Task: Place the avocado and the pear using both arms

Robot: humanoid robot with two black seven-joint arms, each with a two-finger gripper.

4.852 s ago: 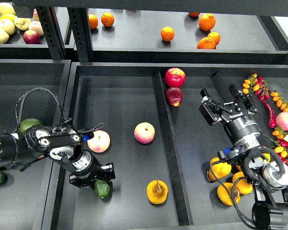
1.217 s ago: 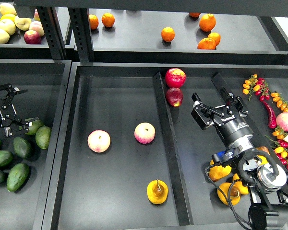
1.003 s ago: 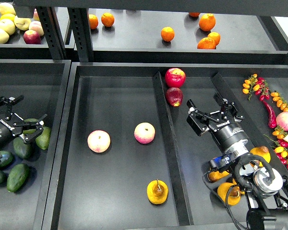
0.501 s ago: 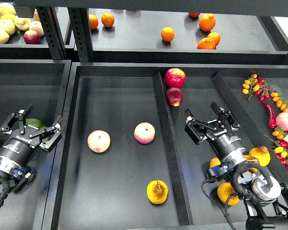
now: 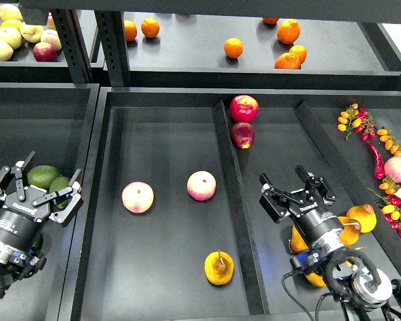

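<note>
The pear (image 5: 218,267), golden with a thin brown stem, lies alone at the front of the middle tray (image 5: 167,140). Dark green avocados (image 5: 43,175) lie in the left tray (image 5: 40,120), partly hidden behind my left gripper (image 5: 41,179), which is open and empty just above them. My right gripper (image 5: 294,188) is open and empty over the right tray (image 5: 287,144), to the right of the divider and well apart from the pear. More pears (image 5: 361,217) lie around my right wrist.
Two pink-yellow apples (image 5: 138,197) (image 5: 201,185) sit in the middle tray. Two red apples (image 5: 244,108) lie at the back of the right tray. Small tomatoes and chillies (image 5: 377,144) lie at the far right. Oranges (image 5: 233,47) sit on the upper shelf.
My left gripper carried an avocado from the middle tray to the left tray, let it go and now hovers open there. My right gripper has drawn back toward the front, still open.
</note>
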